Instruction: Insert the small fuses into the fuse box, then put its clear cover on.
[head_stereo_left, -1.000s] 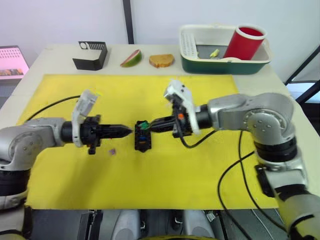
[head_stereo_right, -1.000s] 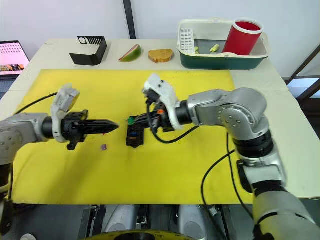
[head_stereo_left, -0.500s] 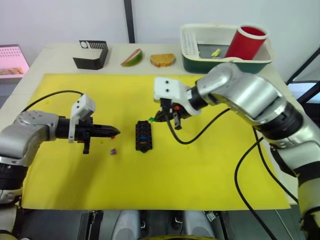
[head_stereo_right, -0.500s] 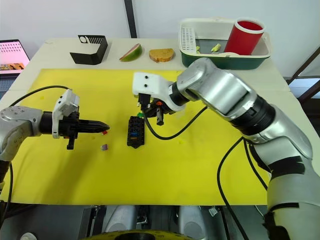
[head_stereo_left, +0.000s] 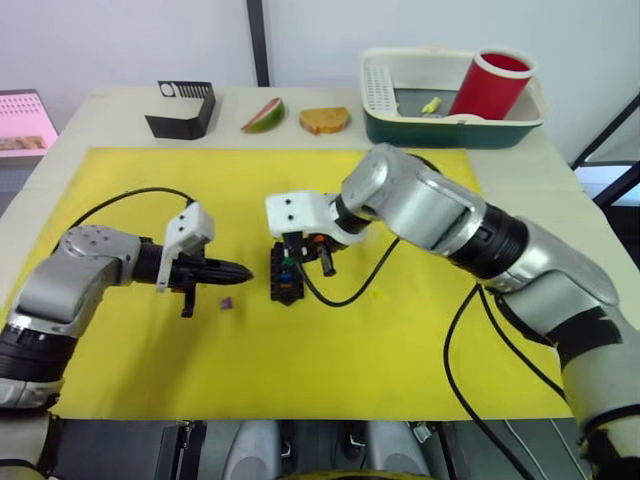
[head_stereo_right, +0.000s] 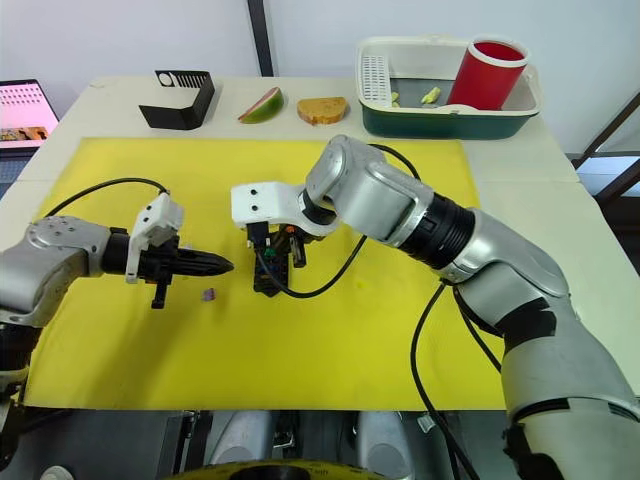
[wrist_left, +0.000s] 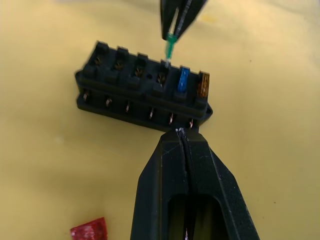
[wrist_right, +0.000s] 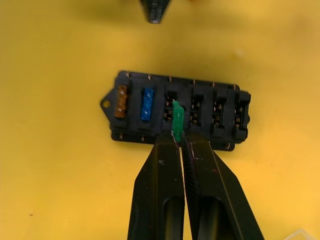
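Your right arm reaches across the yellow mat (head_stereo_left: 400, 330), elbow bent, wrist turned down over the fuse box (head_stereo_left: 287, 274). Its right gripper (wrist_right: 178, 138) points at the box from above, fingers pinched on the green fuse (wrist_right: 177, 121), whose free end hangs over the third slot from the box's filled end (contact with the slot cannot be told). The orange fuse (wrist_right: 120, 101) and blue fuse (wrist_right: 147, 104) sit in the first two slots; four slots are open.

Your left arm lies low along the mat, forearm level, left gripper (wrist_left: 182, 134) aimed at the box's side, tips just beside it, fingers pressed together with nothing between them. The red fuse (wrist_left: 89, 231) and the purple fuse (head_stereo_left: 227, 302) lie loose on the mat near this gripper.
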